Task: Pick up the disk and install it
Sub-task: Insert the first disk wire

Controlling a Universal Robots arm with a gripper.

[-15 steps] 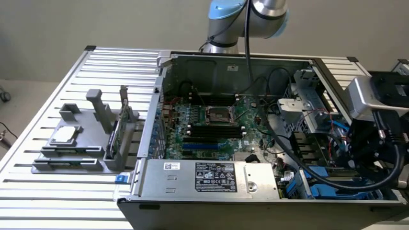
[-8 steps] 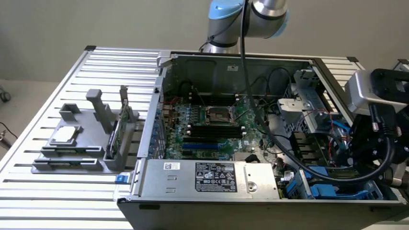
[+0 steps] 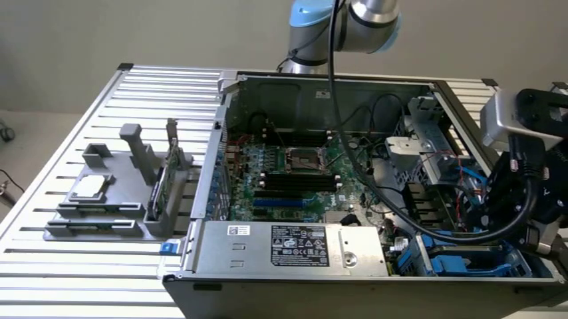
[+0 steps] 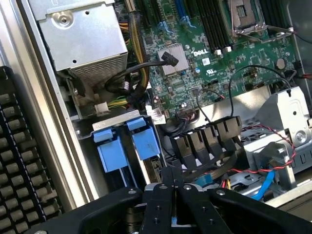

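Over the drive-bay corner of the open computer case point(image 3: 310, 100), the black gripper point(image 4: 178, 186) hangs with its fingers drawn almost together. Just beyond it the disk point(image 4: 146, 144) sits slotted down in the bay, with only its bright blue plastic end tabs showing. It lies beside the boxy, perforated grey metal power supply point(image 4: 80, 39) and the green motherboard point(image 4: 214, 63). Out on the ribbed metal worktop point(image 3: 53, 266), well apart from the gripper, a grey plastic holder point(image 3: 98, 226) carries a small flat silver chip point(image 3: 93, 189).
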